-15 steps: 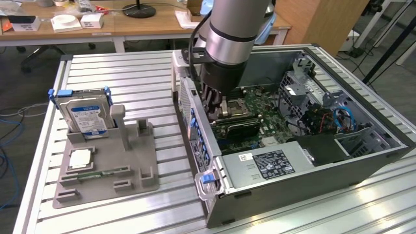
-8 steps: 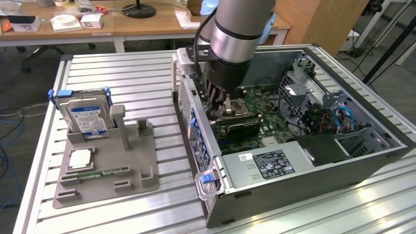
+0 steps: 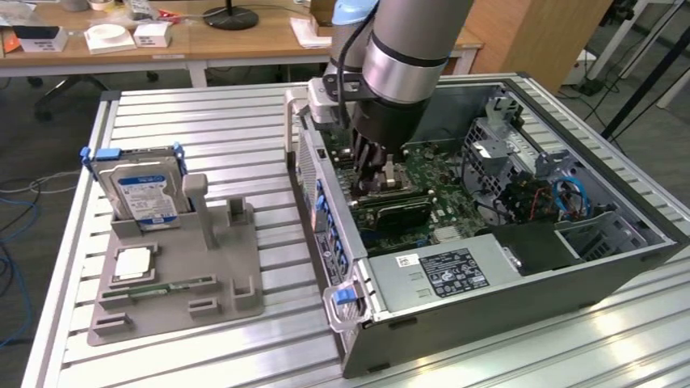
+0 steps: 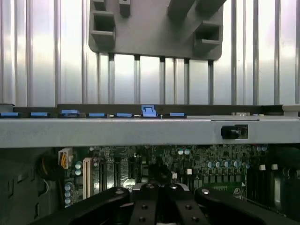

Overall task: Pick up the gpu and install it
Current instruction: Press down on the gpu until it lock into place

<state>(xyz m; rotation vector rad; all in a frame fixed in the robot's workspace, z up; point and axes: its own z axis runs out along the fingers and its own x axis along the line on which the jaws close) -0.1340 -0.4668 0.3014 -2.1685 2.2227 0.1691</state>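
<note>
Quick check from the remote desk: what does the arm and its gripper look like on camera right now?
The arm is a thick grey-silver cylinder with a light blue joint cap above and a black cable down its side. A white block sits at the wrist. The gripper is black, with bolted black links.

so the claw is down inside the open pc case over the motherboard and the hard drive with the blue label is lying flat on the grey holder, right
Not quite. The hard drive is standing upright in a slot of the grey holder, not lying flat; the exterior view shows this. The rest holds: the claw is down inside the open pc case, over the motherboard.
</note>
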